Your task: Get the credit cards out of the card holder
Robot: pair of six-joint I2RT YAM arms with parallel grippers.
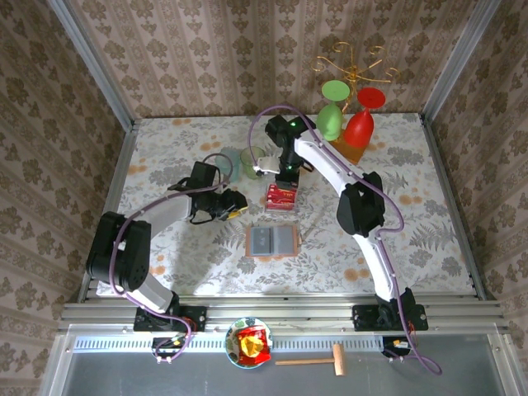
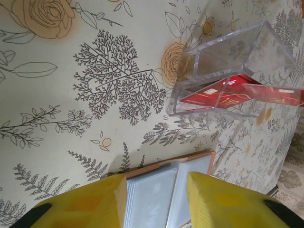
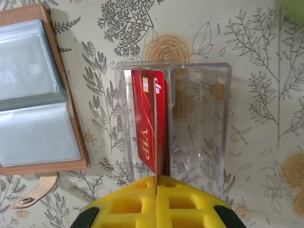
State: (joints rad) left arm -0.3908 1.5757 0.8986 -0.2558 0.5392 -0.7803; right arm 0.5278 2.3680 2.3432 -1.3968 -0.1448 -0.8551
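Observation:
The card holder (image 1: 272,241) lies open on the flowered cloth, tan outside with grey-blue clear pockets (image 3: 33,95). Just behind it stands a clear plastic box (image 1: 281,198) holding red credit cards (image 3: 145,118). My right gripper (image 3: 156,183) hangs over that box, shut on a thin credit card (image 3: 156,142) seen edge-on, its far end down among the red cards. My left gripper (image 1: 239,210) hovers left of the box with its yellow fingers (image 2: 223,199) apart and nothing between them. The card holder (image 2: 161,190) shows past them, the box and red cards (image 2: 228,95) beyond.
A wooden board with a green and a red goblet (image 1: 346,124) and a gold wire stand (image 1: 351,66) sit at the back right. A pale green glass (image 1: 247,161) stands behind my left gripper. A bowl with a snack packet (image 1: 250,342) and a wooden mallet (image 1: 318,360) lie in front of the arm bases.

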